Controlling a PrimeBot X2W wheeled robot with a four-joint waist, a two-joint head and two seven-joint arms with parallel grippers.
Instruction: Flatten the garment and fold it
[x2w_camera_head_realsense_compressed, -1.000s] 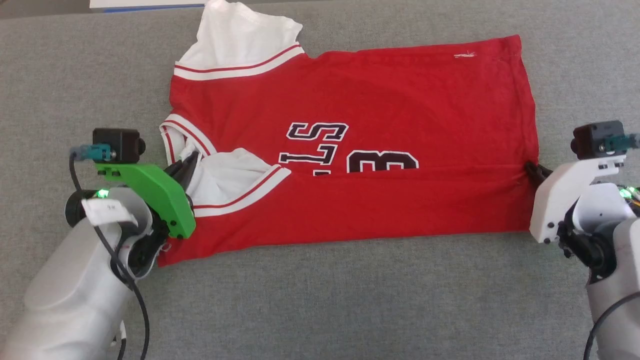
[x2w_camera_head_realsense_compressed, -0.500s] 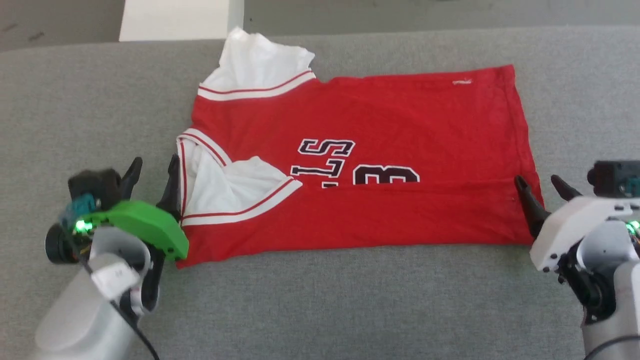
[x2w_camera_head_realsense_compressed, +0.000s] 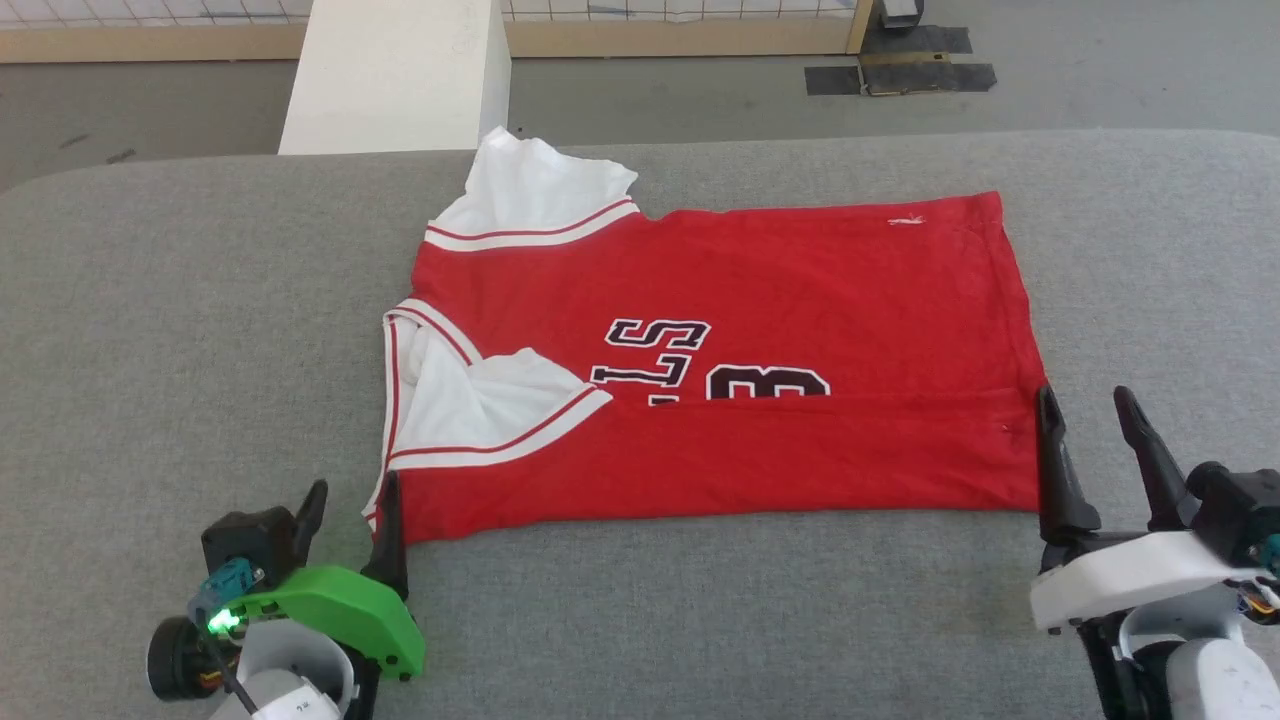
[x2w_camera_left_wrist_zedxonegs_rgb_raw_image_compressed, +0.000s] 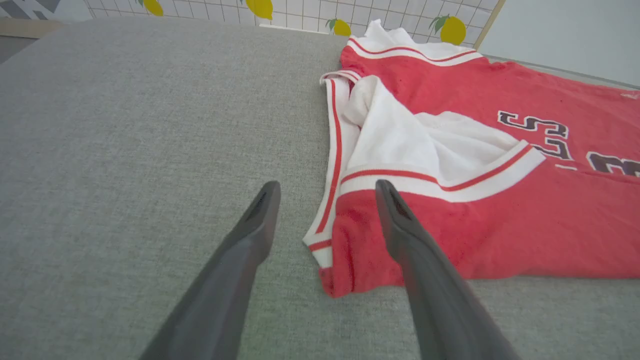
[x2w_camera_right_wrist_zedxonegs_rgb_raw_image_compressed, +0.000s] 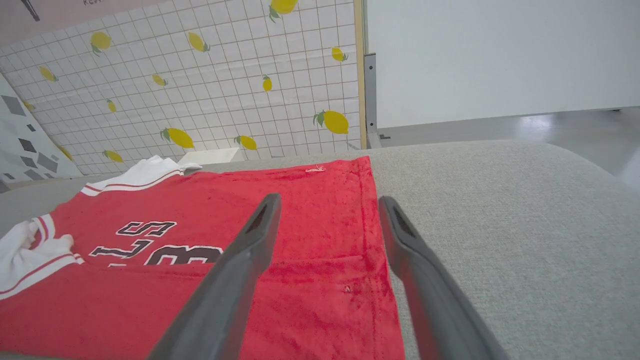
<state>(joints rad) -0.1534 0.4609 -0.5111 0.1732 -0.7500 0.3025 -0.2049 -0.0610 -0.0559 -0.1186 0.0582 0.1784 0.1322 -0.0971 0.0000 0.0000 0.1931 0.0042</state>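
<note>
Your left gripper (x2w_camera_head_realsense_compressed: 355, 482): fingers spread, holding nothing, lower left of frame, beside the garment (x2w_camera_head_realsense_compressed: 760, 290) corner | your right gripper (x2w_camera_head_realsense_compressed: 1083, 391): spread, empty, lower right at the hem | garment: mid-frame on the grey worktop (x2w_camera_head_realsense_compressed: 180, 300), near edge folded over its lettering.

A counter (x2w_camera_head_realsense_compressed: 700, 620) covered in grey woven fabric, rounded at its far corners, is spread across the head view. Beyond its far edge, a white rectangular block (x2w_camera_head_realsense_compressed: 400, 80) is set on a grey floor (x2w_camera_head_realsense_compressed: 650, 110). Patches of dark tape (x2w_camera_head_realsense_compressed: 900, 75) are stuck to that floor, near a pale wooden strip (x2w_camera_head_realsense_compressed: 680, 38) run along the foot of a gridded screen (x2w_camera_head_realsense_compressed: 680, 8). In the right wrist view the screen is shown printed with yellow lemons (x2w_camera_right_wrist_zedxonegs_rgb_raw_image_compressed: 332, 121) and edged by a wooden post (x2w_camera_right_wrist_zedxonegs_rgb_raw_image_compressed: 358, 75), with a plain white wall (x2w_camera_right_wrist_zedxonegs_rgb_raw_image_compressed: 500, 55) just beside it. A pale panel with grey shapes (x2w_camera_right_wrist_zedxonegs_rgb_raw_image_compressed: 25, 150) is seen at the left edge.
</note>
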